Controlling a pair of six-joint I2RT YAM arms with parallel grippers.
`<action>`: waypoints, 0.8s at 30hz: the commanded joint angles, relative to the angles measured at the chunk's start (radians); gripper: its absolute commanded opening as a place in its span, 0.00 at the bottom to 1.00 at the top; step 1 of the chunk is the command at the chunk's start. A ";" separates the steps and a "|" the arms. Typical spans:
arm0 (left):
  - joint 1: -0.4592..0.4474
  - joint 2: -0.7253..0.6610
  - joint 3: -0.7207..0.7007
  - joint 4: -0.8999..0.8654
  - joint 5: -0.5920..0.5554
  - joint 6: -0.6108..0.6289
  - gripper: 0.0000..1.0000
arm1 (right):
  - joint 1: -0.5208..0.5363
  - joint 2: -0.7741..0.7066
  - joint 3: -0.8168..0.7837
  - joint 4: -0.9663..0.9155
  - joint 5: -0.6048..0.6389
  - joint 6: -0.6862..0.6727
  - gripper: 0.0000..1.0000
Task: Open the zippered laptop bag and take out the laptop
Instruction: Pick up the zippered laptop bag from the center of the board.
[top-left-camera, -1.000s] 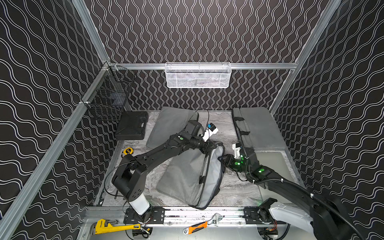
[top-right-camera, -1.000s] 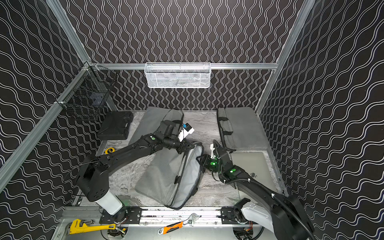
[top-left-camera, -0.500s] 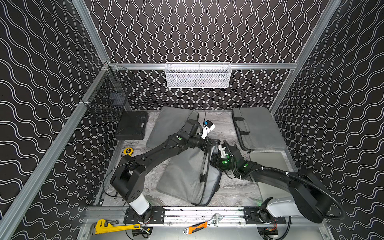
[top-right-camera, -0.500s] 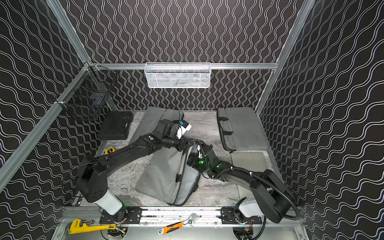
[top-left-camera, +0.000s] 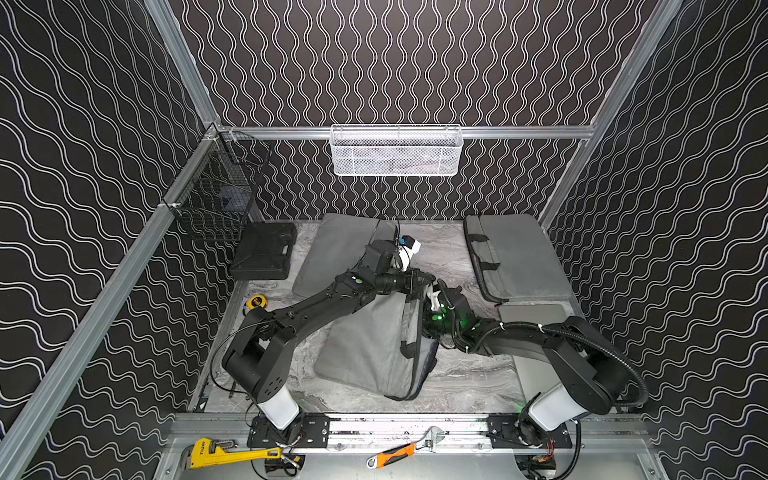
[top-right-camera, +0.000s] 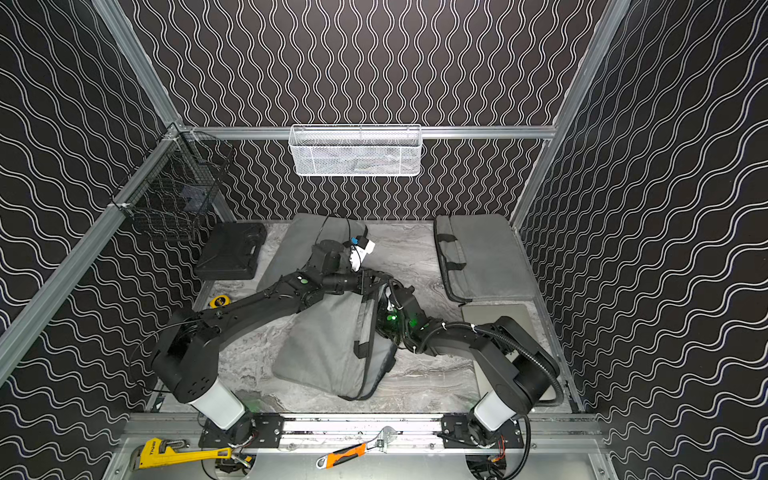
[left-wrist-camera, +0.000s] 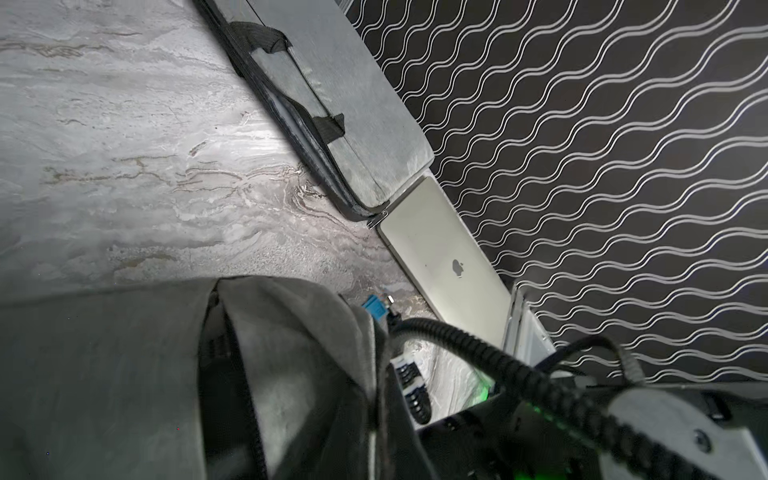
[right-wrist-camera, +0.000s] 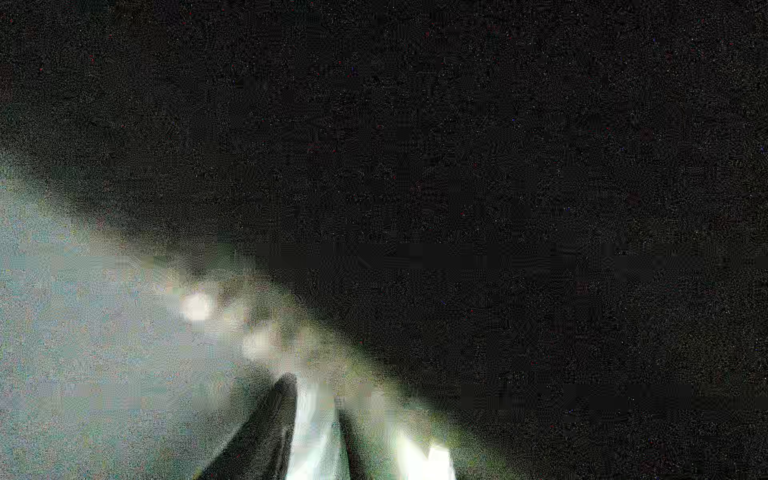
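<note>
The grey zippered laptop bag (top-left-camera: 370, 349) (top-right-camera: 324, 349) lies mid-table, its right edge parted. My left gripper (top-left-camera: 419, 282) (top-right-camera: 374, 282) is shut on the far end of the bag's upper flap and holds it raised; in the left wrist view the grey fabric (left-wrist-camera: 104, 374) covers the jaws. My right arm (top-left-camera: 453, 318) reaches into the gap from the right. The right gripper (right-wrist-camera: 313, 395) is inside the dark bag, its two fingers apart with only a pale blur between them. A silver laptop (top-left-camera: 536, 311) (left-wrist-camera: 449, 257) lies flat on the table at the right wall.
A second grey bag (top-left-camera: 515, 257) lies at the back right, a third (top-left-camera: 336, 249) behind the left arm. A black case (top-left-camera: 264, 255) and yellow tape measure (top-left-camera: 255, 302) sit left. Wire baskets (top-left-camera: 397, 151) (top-left-camera: 216, 199) hang on the walls. Two wrenches (top-left-camera: 220, 453) lie on the front rail.
My right arm has swung left from beside the bag and pushed its gripper into the opening, with the jaws now wider. The left gripper keeps its hold on the flap, shifted slightly.
</note>
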 joint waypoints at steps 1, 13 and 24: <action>-0.004 -0.007 0.000 0.281 0.081 -0.062 0.00 | 0.007 0.008 0.041 0.040 -0.056 0.006 0.54; 0.016 -0.017 -0.073 0.403 0.099 -0.164 0.00 | 0.007 -0.189 -0.029 0.032 0.126 -0.056 0.07; 0.036 -0.035 -0.134 0.548 0.075 -0.376 0.00 | 0.003 -0.346 -0.141 -0.020 0.301 0.021 0.48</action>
